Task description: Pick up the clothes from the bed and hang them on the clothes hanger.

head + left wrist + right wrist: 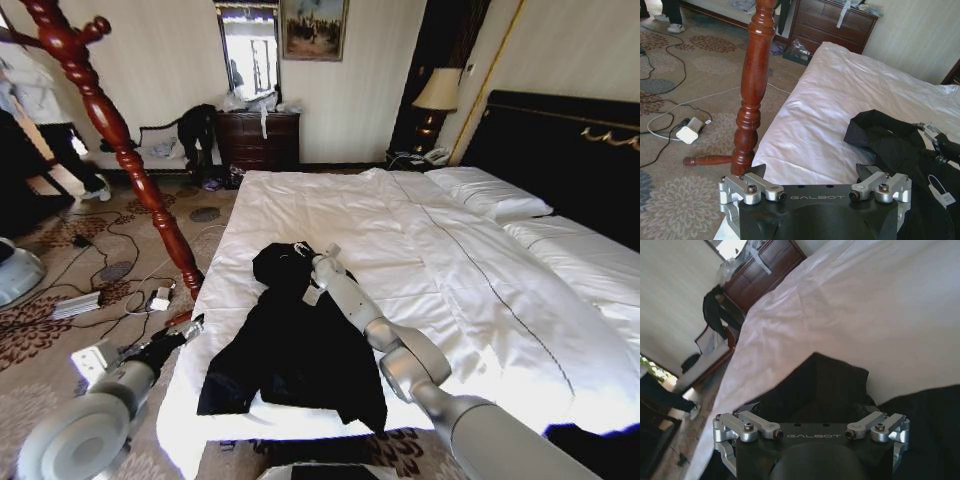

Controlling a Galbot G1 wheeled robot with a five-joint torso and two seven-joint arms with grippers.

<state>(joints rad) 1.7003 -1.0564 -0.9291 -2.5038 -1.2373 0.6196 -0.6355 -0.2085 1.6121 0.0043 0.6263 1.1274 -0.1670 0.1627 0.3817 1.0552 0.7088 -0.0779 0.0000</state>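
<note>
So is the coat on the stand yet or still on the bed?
On the bed: the coat lies spread out, right gripper at its collar end. The stand is bare.

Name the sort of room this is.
Probably a hotel bedroom: a wide white-sheeted bed with a tall black headboard, a bedside lamp, and a dark dresser under a mirror.

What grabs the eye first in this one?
The black clothes sprawl across the near end of the white bed, with the right gripper reaching over their far end. The reddish-brown clothes hanger leans across the left, by the bed's edge; the left gripper waits low near its base.
</note>
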